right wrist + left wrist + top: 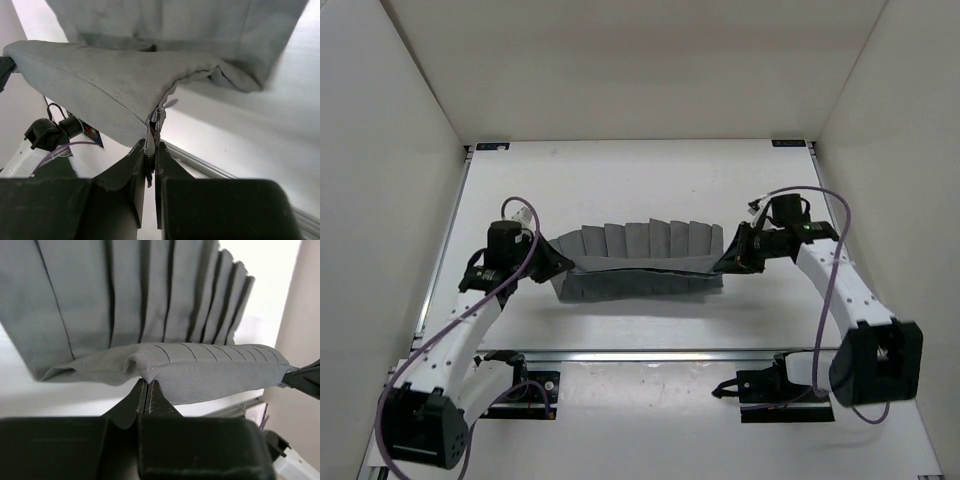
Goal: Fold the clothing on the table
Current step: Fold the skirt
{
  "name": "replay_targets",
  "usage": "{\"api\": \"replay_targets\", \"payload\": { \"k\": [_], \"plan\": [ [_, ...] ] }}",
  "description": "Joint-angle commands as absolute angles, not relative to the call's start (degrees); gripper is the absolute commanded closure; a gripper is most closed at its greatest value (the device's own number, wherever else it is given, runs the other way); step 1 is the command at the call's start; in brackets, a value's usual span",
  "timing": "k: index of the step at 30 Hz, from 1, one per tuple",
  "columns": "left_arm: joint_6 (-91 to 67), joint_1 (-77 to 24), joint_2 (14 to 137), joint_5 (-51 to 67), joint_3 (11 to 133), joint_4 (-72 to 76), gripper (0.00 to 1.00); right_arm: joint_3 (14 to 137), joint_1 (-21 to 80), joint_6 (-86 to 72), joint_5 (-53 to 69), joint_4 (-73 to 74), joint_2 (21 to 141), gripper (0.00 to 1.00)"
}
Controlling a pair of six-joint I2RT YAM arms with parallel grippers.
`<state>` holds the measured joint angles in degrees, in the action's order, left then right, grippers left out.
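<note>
Clothing (640,280) mid-worktop (640,175): pleated far part lies flat, near edge raised. Left jaws and right jaws are each clamped on a thin pinch at its 2 ends. Risk: moving the pinches apart could pull fabric free, so the fold lands crooked. No legible writing or labels.

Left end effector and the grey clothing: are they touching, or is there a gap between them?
Touching. The left wrist view shows the left end effector shut, its two fingertips pinching the folded edge of the clothing between them.
</note>
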<state>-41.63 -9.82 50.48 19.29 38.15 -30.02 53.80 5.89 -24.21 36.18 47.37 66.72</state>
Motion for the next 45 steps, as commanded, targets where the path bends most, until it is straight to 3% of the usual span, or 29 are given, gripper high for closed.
{"api": "replay_targets", "payload": {
  "k": [1, 12, 13, 14, 16, 17, 19, 22, 28, 31, 37, 45],
  "plan": [
    [-39.21, -7.3, 55.26, 18.9, 39.28, -22.77, 1.0, 56.85, 5.01, -24.35, 39.02, 38.07, 73.89, 1.0],
    [-39.11, -2.82, 81.0, 20.48, 52.18, -11.52, 1.0, 75.82, 3.95, -26.37, 39.55, 29.54, 99.92, 1.0],
    [-38.76, -2.9, 85.47, 22.13, 56.12, -11.51, 0.91, 77.42, 3.61, -26.54, 38.94, 30.23, 103.67, 1.0],
    [-37.8, -2.9, 87.87, 22.5, 58.25, -13.17, 0.68, 80.22, 3.78, -26.72, 38.94, 30.23, 106.41, 0.97],
    [-37.87, -2.38, 93.41, 25.48, 63.0, -12.93, 0.6, 82.96, 4.04, -27.42, 38.24, 27.87, 109.06, 0.69],
    [-38.32, -2.29, 93.78, 25.4, 62.93, -11.96, 0.53, 83.58, 4.39, -26.99, 36.32, 27.25, 108.99, 0.67],
    [-39.81, -1.33, 92.56, 25.84, 60.75, -9.59, 0.38, 83.15, 5.44, -26.11, 30.89, 26.28, 107.07, 0.52],
    [-38.68, -0.62, 87.48, 24.53, 56.88, -10.89, 0.35, 79.74, 6.5, -24.61, 24.88, 27.15, 102.05, 0.4],
    [-37.61, -2.8, 70.86, 18.11, 40.1, -14.24, 0.3, 57.27, 2.11, -28.38, 26.88, 19.61, 86.25, 0.38],
    [-39.46, -4.39, 63.03, 13.81, 31.83, -15.03, 0.3, 45.83, 0.97, -30.85, 28.12, 14.33, 80.35, 0.32],
    [-48.16, -5.63, 54.5, 8.27, 18.56, -10.82, 0.28, 34.2, 2.55, -38.91, 31.72, 1.71, 78.4, 0.31],
    [-56.5, -8.0, 54.85, 3.17, 14.16, -1.69, 0.26, 30.06, 3.17, -46.22, 33.05, -9.04, 84.98, 0.28]
  ]
}}
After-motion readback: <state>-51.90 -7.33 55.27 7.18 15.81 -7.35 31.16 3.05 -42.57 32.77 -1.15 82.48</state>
